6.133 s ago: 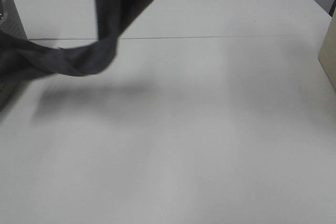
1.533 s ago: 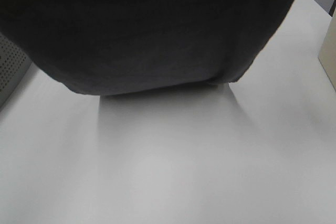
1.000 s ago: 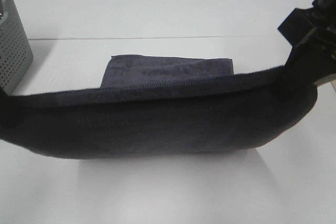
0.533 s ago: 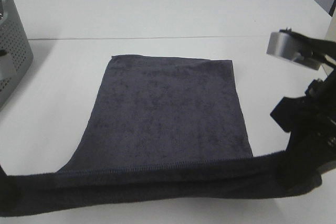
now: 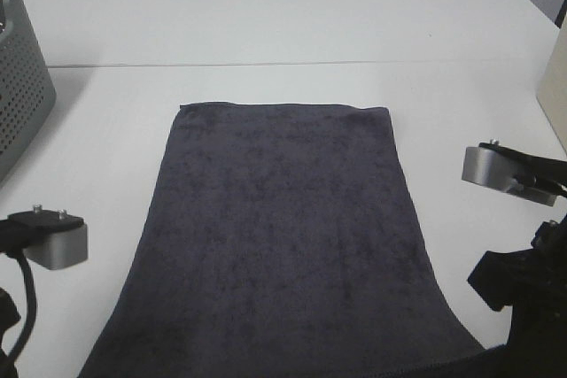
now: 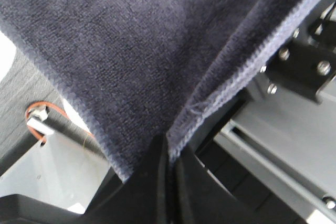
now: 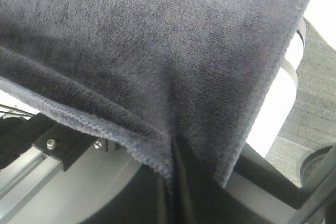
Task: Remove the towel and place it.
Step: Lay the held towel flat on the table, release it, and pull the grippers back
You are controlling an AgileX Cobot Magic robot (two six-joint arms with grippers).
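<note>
Here the towel (image 5: 283,236) lies spread flat along the middle of the white desk (image 5: 266,24). The left claw (image 6: 169,150) and the right claw (image 7: 172,156) are each clamped tight on its near hem. A grey basket (image 5: 22,86) stands far left.

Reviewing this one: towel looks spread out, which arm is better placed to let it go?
Neither alone, probably. The towel lies mostly flat on the table, and the left jaws and right jaws are each shut on one near corner, so both look equally placed to release.
</note>
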